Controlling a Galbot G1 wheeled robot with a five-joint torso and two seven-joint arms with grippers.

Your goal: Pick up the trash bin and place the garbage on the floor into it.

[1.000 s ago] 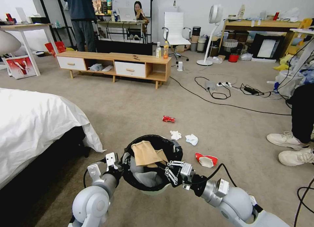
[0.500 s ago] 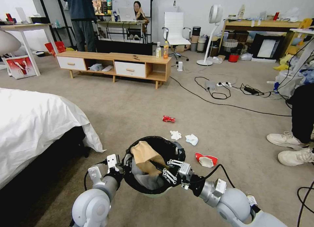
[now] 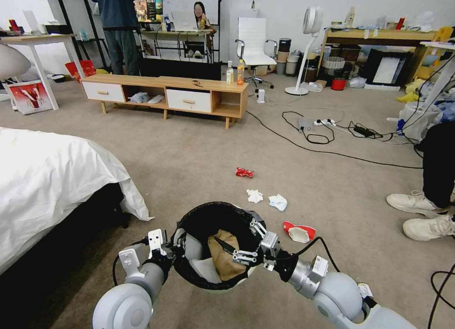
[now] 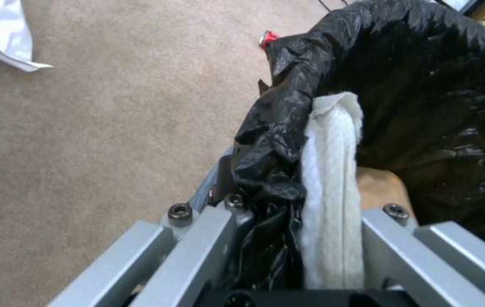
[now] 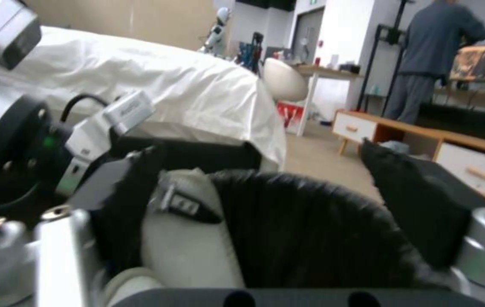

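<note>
The trash bin [image 3: 189, 253], white with a black bag over its rim, hangs above the floor [image 3: 189, 163]. My left gripper [image 3: 176, 241] is shut on its near-left rim [image 4: 327, 140]; the left wrist view shows this gripper [image 4: 305, 200] pinching bag and rim. My right gripper [image 3: 247, 243] is open over the bin's right side, and the brown paper bag [image 3: 225, 262] lies inside below it. In the right wrist view that gripper [image 5: 265, 238] faces the black liner [image 5: 310, 230]. On the carpet lie a crushed red can [image 3: 244, 172], two tissue wads [image 3: 254, 196] [image 3: 278, 202] and a red-white cup [image 3: 298, 232].
A bed with a white sheet [image 3: 47, 177] fills the left side. A person's white shoes [image 3: 417, 203] stand at the right. Black cables [image 3: 322, 144] trail across the carpet beyond the litter. A low wooden cabinet [image 3: 166, 94] stands farther back.
The brown paper bag has dropped from my right gripper into the bin, and that gripper has opened. The bin and left arm have shifted slightly.
</note>
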